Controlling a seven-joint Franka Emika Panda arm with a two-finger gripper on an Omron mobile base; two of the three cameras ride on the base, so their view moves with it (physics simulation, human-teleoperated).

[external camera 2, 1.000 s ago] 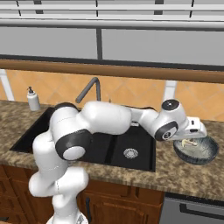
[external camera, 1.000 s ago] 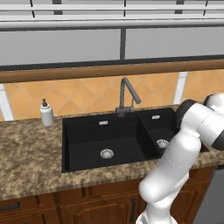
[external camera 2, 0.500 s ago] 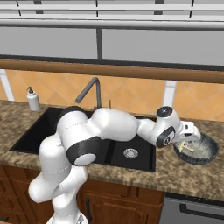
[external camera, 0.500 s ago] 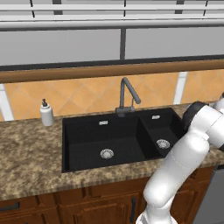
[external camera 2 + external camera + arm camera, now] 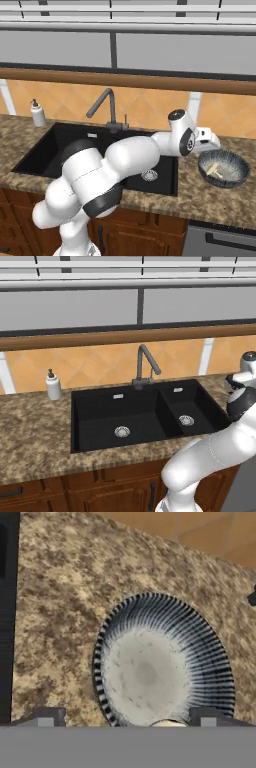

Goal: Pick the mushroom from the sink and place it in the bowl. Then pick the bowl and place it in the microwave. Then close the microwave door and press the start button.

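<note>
1. Well, nearest: wood cabinets (image 5: 30, 210) under the granite table (image 5: 35, 441); no brand, label or readable writing on anything.
2. Fingers (image 5: 125, 721) spread wide apart in hand view, two tips at the bottom w/ gap btwn, grasping nothing.
3. Bowl (image 5: 223, 169) sits on the table just right of the sink, directly below the hand; dark ribbed rim, pale grey centre (image 5: 165, 667).
4. Mushroom (image 5: 215, 170) lies inside the bowl, pale cream; hand view shows a sliver of it (image 5: 167, 724) at the bowl's near edge, btwn the tips, not gripped.
5. Sink (image 5: 145, 411): black, two basins, a silver drain ring in each; grey gooseneck faucet (image 5: 145, 363) behind the divider.
6. Soap dispenser (image 5: 53, 386) on the table left of the sink, too small to show any label.
7. Farthest: orange tile backsplash (image 5: 100, 363), wood ledge, grey panels above.
</note>
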